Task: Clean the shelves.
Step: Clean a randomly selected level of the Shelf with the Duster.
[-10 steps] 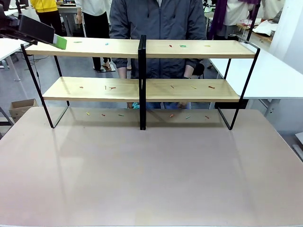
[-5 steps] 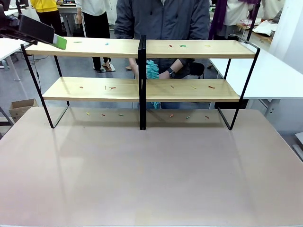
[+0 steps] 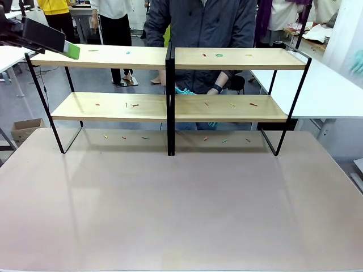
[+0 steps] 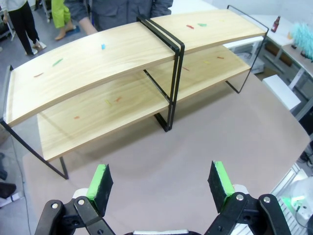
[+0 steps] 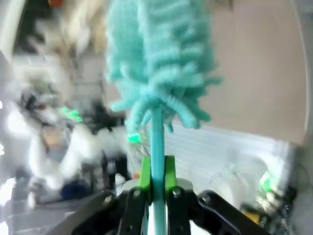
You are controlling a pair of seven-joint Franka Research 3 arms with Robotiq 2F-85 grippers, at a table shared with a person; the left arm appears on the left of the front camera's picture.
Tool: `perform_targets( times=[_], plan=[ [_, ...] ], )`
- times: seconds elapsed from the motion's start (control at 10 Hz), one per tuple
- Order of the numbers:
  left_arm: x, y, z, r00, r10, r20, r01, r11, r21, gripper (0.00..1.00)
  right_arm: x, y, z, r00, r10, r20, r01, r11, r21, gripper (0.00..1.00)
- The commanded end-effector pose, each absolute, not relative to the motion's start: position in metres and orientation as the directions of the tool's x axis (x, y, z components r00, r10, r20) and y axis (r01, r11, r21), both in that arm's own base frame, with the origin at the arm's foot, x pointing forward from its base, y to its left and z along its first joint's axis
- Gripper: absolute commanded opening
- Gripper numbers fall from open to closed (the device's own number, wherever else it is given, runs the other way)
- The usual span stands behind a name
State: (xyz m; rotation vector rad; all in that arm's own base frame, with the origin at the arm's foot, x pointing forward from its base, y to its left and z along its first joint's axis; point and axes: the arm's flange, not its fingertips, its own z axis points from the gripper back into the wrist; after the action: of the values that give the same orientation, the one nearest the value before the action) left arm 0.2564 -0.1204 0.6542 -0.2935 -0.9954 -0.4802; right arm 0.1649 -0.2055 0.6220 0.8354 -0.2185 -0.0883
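right wrist: right gripper (image 5: 157,172) pinching teal duster (image 5: 161,58), front: two-tier shelves (image 3: 113,57)

The shelves (image 3: 227,107) are standing across the far part of the beige table (image 3: 181,215), with small coloured scraps (image 3: 218,55) lying on both boards and on the tabletop beneath. The left gripper (image 3: 71,50) is hanging at the upper board's left end, one green pad showing. A person in a dark jacket (image 3: 204,22) is standing behind the rack, a hand (image 3: 213,90) lowered between the boards. A teal duster (image 3: 358,60) is poking in at the right edge.
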Motion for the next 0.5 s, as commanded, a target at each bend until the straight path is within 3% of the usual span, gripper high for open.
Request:
perform_targets(
  times=[0.0, 0.1, 0.2, 0.3, 0.4],
  plan=[
    [0.257, -0.119, 0.654, 0.453, -0.249, 0.856, 0.513, 0.858, -0.022, 1.00, 0.163, -0.186, 0.591, 0.905, 0.419, 0.074, -0.392, 0.753, 0.528, 0.12],
    [0.257, -0.119, 0.654, 0.453, -0.249, 0.856, 0.513, 0.858, -0.022, 1.00, 0.157, -0.170, 0.576, 0.859, 0.509, 0.048, -0.463, 0.734, 0.497, 0.12],
    [0.257, -0.119, 0.654, 0.453, -0.249, 0.856, 0.513, 0.858, -0.022, 1.00, 0.154, -0.172, 0.578, 0.895, 0.428, 0.125, -0.435, 0.778, 0.453, 0.12],
    [0.257, -0.119, 0.654, 0.453, -0.249, 0.856, 0.513, 0.858, -0.022, 1.00, 0.149, -0.178, 0.590, 0.989, 0.140, 0.051, -0.139, 0.740, 0.658, 0.12],
    [0.257, -0.119, 0.654, 0.453, -0.249, 0.856, 0.513, 0.858, -0.022, 1.00, 0.152, -0.168, 0.580, 0.959, 0.281, 0.030, -0.244, 0.771, 0.588, 0.12]
  ],
)
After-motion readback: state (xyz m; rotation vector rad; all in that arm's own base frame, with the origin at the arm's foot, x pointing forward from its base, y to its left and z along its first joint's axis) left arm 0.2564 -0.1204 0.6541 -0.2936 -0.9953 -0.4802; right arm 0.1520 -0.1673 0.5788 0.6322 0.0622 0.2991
